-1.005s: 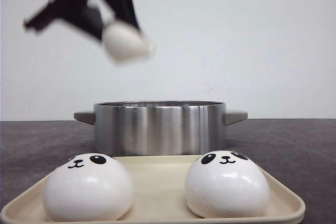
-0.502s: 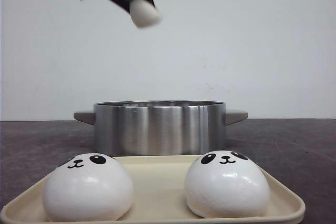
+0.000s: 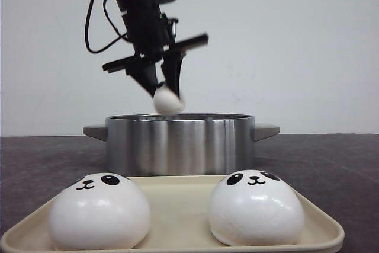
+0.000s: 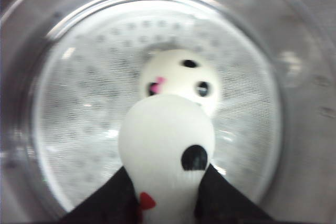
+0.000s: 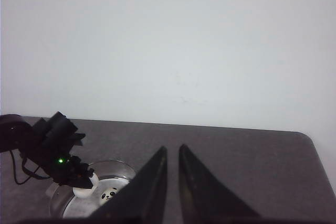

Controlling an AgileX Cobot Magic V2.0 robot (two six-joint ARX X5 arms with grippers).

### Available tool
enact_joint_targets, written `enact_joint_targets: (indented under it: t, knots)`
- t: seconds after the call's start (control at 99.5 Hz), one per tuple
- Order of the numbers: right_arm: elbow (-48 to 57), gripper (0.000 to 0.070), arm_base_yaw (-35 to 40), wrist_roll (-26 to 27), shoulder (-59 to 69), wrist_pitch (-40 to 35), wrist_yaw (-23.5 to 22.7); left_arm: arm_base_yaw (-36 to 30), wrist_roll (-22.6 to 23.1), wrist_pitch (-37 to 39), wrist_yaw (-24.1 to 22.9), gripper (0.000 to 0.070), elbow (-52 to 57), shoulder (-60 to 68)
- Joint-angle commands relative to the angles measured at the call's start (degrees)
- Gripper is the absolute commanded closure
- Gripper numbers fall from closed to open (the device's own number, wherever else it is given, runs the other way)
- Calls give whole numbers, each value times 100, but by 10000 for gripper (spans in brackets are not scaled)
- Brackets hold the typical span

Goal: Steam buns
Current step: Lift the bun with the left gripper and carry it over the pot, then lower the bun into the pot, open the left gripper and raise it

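Observation:
Two white panda-faced buns (image 3: 99, 211) (image 3: 256, 208) sit on a cream tray (image 3: 177, 189) at the front. My left gripper (image 3: 164, 91) hangs just above the steel pot (image 3: 180, 143), shut on a third bun (image 3: 169, 101). In the left wrist view that bun (image 4: 167, 140) is squeezed between the black fingers (image 4: 113, 200), over the pot's perforated steamer plate (image 4: 79, 103). Another bun (image 4: 181, 77) lies on that plate. My right gripper (image 5: 172, 148) is high up and off to the side, with its fingers nearly together and nothing between them.
The pot has grey side handles (image 3: 266, 130) and stands on a dark table (image 3: 331, 164) just behind the tray. The right wrist view shows the pot (image 5: 113, 174) from afar with the left arm (image 5: 47, 145) over it.
The left gripper has come down with the bun from high in the view to just above the pot's rim, and shifted slightly right. The two buns on the tray have not moved.

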Motion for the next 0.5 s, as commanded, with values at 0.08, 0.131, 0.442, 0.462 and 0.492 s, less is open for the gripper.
enact_joint_targets:
  t: [0.08, 0.131, 0.442, 0.462, 0.492]
  knots:
    - [122, 666, 24, 61, 52, -382, 20, 28, 210, 179, -245, 695, 184, 164]
    - [122, 666, 24, 61, 52, -387, 20, 70, 234, 188, -219, 694, 184, 197]
    - [122, 666, 24, 83, 52, -387, 20, 232, 190, 168, -179, 694, 184, 501]
    - [122, 665, 24, 81, 52, -387, 20, 236, 188, 186, -179, 695, 184, 509]
    - [122, 666, 24, 83, 52, -387, 20, 243, 188, 216, -179, 695, 184, 522]
